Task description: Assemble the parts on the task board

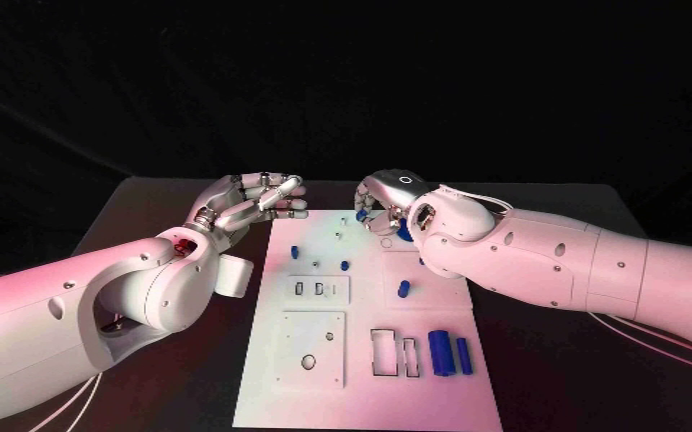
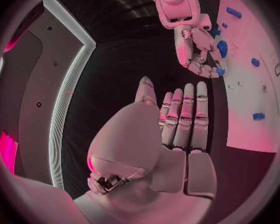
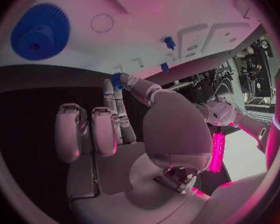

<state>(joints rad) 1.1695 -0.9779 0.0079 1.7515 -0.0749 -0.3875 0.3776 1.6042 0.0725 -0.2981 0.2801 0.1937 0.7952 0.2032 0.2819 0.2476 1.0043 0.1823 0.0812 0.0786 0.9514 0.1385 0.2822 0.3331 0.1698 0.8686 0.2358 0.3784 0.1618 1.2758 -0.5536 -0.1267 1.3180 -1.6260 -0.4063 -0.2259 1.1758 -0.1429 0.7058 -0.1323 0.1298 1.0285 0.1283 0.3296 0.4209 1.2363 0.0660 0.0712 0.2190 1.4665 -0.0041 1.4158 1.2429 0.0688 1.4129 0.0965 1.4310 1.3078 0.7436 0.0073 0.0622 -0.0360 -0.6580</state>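
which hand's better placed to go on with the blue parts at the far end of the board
Right. The right hand is over the white task board's far end, fingertips at a small blue part, beside the blue toothed gear. The left hand hovers off the board, holding nothing.

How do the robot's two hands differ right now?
The right hand reaches over the far end of the task board, while the left hand hangs beside it, over the black table. The right hand pinches a small blue part; the left hand holds nothing, fingers straight. Both are silver, on white arms.

No legible text or nos. anywhere
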